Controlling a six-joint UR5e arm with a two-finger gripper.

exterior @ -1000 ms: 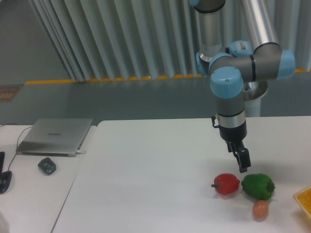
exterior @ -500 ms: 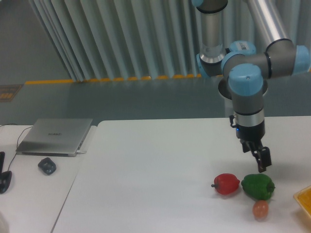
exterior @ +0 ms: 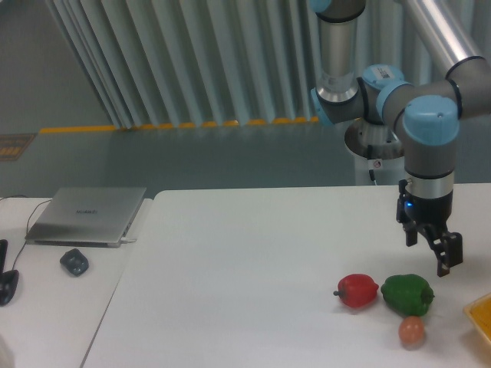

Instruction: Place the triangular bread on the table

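- Hanging at the right of the frame, the gripper [exterior: 447, 255] pointed down over the white table [exterior: 245, 268], above and to the right of the green pepper [exterior: 407, 294], and touched nothing.
- Its dark fingers were spread apart with nothing between them, the claw fully open.
- The arm [exterior: 426, 130], grey with light blue joint caps, came down from the upper right of the frame to the gripper.
- A golden-orange bin [exterior: 480, 317] showed only as a corner at the lower right edge of the frame, cut off by the border, lying to the right of the green pepper and apart from it.
- A red pepper [exterior: 357, 290] lay on the table in the lower right area, just left of the green pepper, the two nearly touching.
- A small orange-brown egg-shaped item [exterior: 411, 330] sat just below the green pepper, near the bottom edge.
- On the adjoining desk [exterior: 54, 307] at the left of the frame lay a closed silver laptop [exterior: 87, 215], with a dark computer mouse [exterior: 74, 262] just below it.
- Behind the table, across the upper part of the frame, stood a wall of grey vertical ribs [exterior: 192, 61], with a yellow line [exterior: 153, 126] along its base.
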